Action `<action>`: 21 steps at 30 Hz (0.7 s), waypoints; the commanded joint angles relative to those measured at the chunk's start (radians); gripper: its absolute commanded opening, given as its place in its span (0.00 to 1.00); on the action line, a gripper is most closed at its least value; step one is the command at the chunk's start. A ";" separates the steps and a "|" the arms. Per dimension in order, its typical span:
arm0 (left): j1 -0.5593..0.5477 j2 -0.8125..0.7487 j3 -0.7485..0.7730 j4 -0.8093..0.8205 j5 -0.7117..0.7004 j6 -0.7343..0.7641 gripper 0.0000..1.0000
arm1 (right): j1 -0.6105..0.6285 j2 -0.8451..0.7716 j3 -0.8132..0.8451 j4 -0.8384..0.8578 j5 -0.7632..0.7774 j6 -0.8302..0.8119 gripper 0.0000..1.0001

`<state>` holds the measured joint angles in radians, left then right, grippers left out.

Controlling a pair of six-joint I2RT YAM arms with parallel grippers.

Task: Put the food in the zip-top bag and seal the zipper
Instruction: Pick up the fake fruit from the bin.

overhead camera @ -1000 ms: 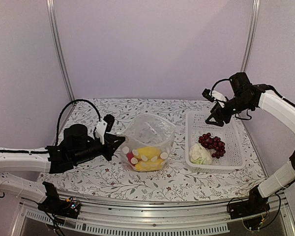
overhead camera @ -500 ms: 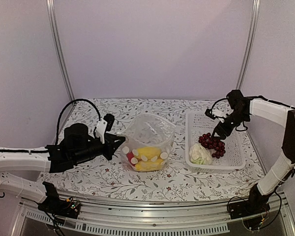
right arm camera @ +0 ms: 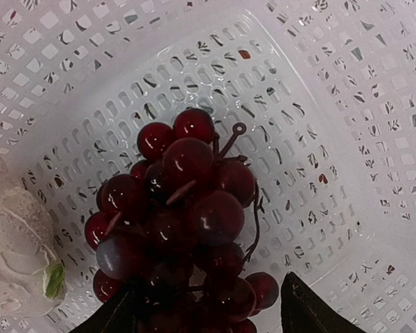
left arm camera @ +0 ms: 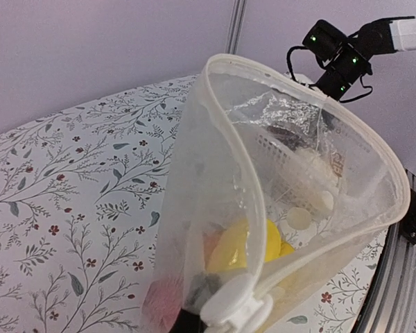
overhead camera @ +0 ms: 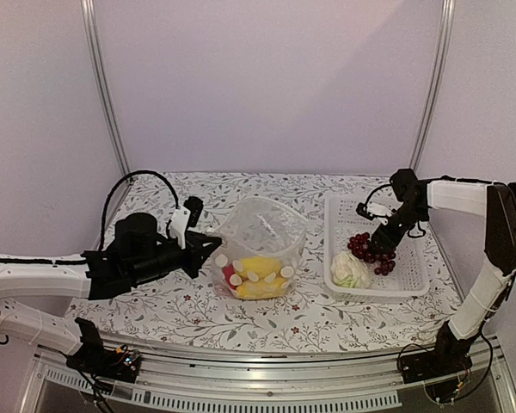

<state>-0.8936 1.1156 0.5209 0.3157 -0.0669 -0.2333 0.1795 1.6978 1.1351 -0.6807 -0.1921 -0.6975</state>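
As its fingers stand spread either side of the grapes [right arm camera: 187, 201], the right claw [right arm camera: 211, 316] hangs low in the white basket [right arm camera: 347, 139], beside the cauliflower [right arm camera: 14, 257]. The left claw [overhead camera: 209, 247] pinches the bag [left arm camera: 298, 139] open by its rim, with yellow pieces [left arm camera: 253, 246] inside. Closing on the bunch looks to be the next move.

Right gripper [right arm camera: 209, 316] straddles grape bunch [right arm camera: 187, 208], jaws spread; cauliflower [right arm camera: 14, 243] crowds one side, bare basket [right arm camera: 319, 104] floor on the other; zip-top bag [left arm camera: 215, 180] mouth gapes wide, basket wall standing between bag and bunch.
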 commanded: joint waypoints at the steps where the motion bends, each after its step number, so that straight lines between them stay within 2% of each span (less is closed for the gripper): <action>1: 0.012 0.018 0.030 -0.006 0.007 0.003 0.00 | 0.000 0.022 -0.019 0.019 0.016 0.007 0.66; 12: 0.011 0.018 0.032 -0.009 0.006 0.003 0.00 | 0.000 -0.014 -0.010 0.030 0.051 0.043 0.26; 17: 0.011 0.017 0.032 -0.004 0.009 0.004 0.00 | 0.000 -0.076 0.012 -0.001 0.045 0.054 0.16; 21: 0.011 0.011 0.027 0.002 0.009 0.003 0.00 | 0.000 -0.120 0.032 -0.032 0.041 0.058 0.12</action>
<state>-0.8936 1.1267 0.5285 0.3130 -0.0628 -0.2333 0.1802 1.6390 1.1255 -0.6792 -0.1555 -0.6525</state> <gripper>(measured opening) 0.003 0.141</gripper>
